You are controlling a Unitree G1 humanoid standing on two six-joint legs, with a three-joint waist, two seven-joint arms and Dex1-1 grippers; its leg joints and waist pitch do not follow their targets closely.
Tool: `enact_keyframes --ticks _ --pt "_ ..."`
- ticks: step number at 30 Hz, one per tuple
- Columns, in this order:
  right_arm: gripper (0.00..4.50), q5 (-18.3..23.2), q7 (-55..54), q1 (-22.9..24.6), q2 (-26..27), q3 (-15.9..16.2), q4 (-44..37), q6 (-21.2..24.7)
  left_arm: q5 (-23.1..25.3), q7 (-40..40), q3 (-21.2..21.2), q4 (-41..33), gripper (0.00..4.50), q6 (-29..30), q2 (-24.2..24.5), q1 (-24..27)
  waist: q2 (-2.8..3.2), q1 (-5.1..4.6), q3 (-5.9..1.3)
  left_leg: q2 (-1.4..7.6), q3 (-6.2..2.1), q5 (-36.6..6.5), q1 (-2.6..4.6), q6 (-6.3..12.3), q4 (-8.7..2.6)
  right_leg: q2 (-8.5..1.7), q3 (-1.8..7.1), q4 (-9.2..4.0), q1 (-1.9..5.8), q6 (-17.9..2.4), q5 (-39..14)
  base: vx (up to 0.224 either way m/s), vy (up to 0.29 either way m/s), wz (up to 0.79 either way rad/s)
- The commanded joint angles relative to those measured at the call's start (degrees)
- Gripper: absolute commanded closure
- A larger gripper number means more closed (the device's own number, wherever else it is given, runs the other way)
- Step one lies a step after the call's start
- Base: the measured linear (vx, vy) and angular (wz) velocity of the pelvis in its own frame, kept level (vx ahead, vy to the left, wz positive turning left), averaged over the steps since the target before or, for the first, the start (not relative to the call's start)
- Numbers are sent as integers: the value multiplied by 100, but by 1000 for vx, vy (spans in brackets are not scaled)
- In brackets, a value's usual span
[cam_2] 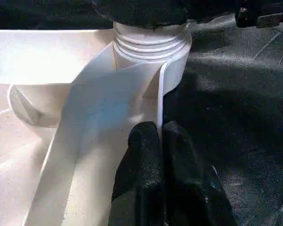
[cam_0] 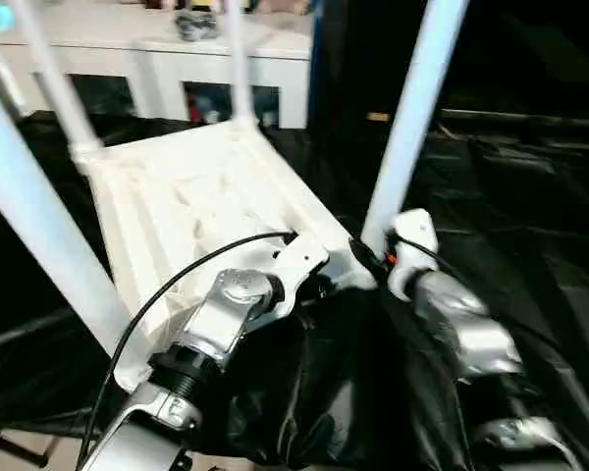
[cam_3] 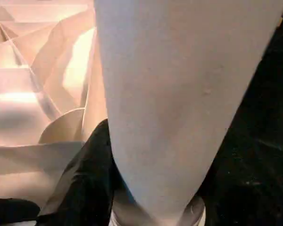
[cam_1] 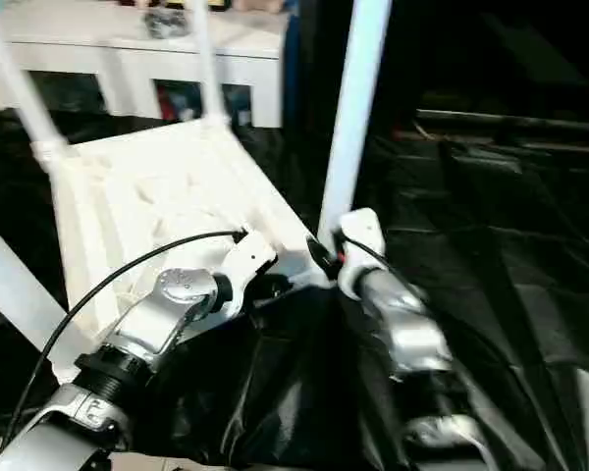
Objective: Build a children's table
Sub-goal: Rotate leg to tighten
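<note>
Black cloth drapes the work table point(cam_0: 530, 196), tabletop point(cam_0: 187, 206) upside-down at centre frame, left gripper point(cam_2: 159, 141) pinched tight on its rim, right gripper point(cam_3: 108, 160) nearly closed around the near-right leg point(cam_0: 412, 128), seemingly seating it, firm downward twist needed next.

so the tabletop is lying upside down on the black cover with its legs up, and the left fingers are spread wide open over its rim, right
Not quite. The tabletop does lie upside down on the black cover with its legs up, but the left fingers are shut, pinching its thin rim between them. The left wrist view shows this.
</note>
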Motion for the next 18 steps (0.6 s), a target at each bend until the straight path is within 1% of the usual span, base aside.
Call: enact_keyframes --ticks 1,2,3,4,5,6,7,8,10,12,13,14,15,16,17,18 --pt "195 293 731 66 439 433 112 204 -57 -22 -120 -198 450 -312 -126 -216 -13 7 -277 349 -228 -2112 82 -9 -525 -530 280 -515 118 -945 -2353 0 0 0" --pt "179 352 872 79 362 408 53 238 -63 -96 -123 -230 450 -316 -51 -183 -10 10 -278 355 -223 -2036 69 15 -529 -533 282 -508 128 -956 -2301 0 0 0" --pt "177 390 940 83 311 403 24 251 -74 -120 -126 -249 450 -299 -7 -167 -9 10 -280 359 -220 -2017 67 23 -529 -532 284 -501 129 -963 -2284 0 0 0" --pt "173 401 1105 96 192 457 -16 246 -96 -210 -139 -267 450 -313 66 -147 -10 17 -287 359 -212 -1977 77 49 -518 -528 286 -497 128 -990 -2222 0 0 0" --pt "161 402 1200 103 120 494 -36 239 -109 -265 -149 -277 450 -326 109 -137 -14 16 -288 363 -205 -1881 57 80 -519 -530 293 -484 140 -1023 -2145 0 0 0" --pt "161 385 1349 125 0 560 -80 224 -114 -351 -167 -290 450 -361 179 -123 -14 23 -290 365 -207 -1844 56 90 -518 -530 288 -483 144 -1031 -2146 0 0 0" --pt "134 362 1668 182 -227 664 -174 204 -150 -567 -168 -347 450 -425 304 -77 -13 36 -300 371 -195 -1770 64 103 -506 -534 293 -475 143 -1061 -2088 0 0 0" --pt "129 358 1718 191 -259 678 -189 200 -160 -602 -166 -359 450 -427 321 -69 -13 47 -301 369 -197 -1729 56 123 -505 -530 290 -473 150 -1075 -2047 0 0 0" --pt "124 331 2094 257 -492 748 -304 172 -227 -886 -168 -443 450 -509 471 -10 -17 57 -312 374 -179 -1610 46 175 -493 -522 292 -449 150 -1144 -1910 0 0 0" --pt "99 298 2353 301 -704 791 -401 160 -280 -1150 -190 -508 450 -589 637 43 -5 64 -327 377 -178 -1460 24 212 -486 -523 292 -424 177 -1191 -1727 0 0 0" --pt "89 208 2496 324 -871 855 -450 97 -364 -1411 -210 -571 450 -716 759 90 11 85 -334 383 -175 -1339 32 243 -480 -517 289 -412 170 -1227 -1540 0 0 0" --pt "86 141 2583 337 -977 899 -479 52 -424 -1585 -222 -613 450 -798 835 122 17 83 -338 395 -162 -1271 38 254 -474 -515 298 -389 162 -1300 -1361 0 0 0" --pt "79 101 2756 368 -1117 969 -546 13 -492 -1805 -241 -689 450 -826 941 162 15 91 -341 393 -159 -1229 36 257 -470 -508 295 -378 169 -1323 -1281 0 0 0" --pt "68 75 2909 397 -1248 1021 -613 -42 -538 -2002 -262 -747 450 -879 1052 195 20 111 -361 403 -164 -1080 30 281 -464 -510 295 -336 192 -1398 -1028 0 0 0" --pt "68 128 3174 438 -1443 1074 -723 -100 -605 -2260 -282 -816 450 -911 1216 235 36 123 -379 407 -158 -880 26 323 -449 -489 292 -282 199 -1486 -676 0 0 0" --pt "68 128 3174 438 -1443 1074 -723 -100 -605 -2260 -282 -816 450 -911 1216 235 41 155 -393 408 -150 -788 45 356 -435 -486 290 -269 200 -1520 -493 0 0 0"
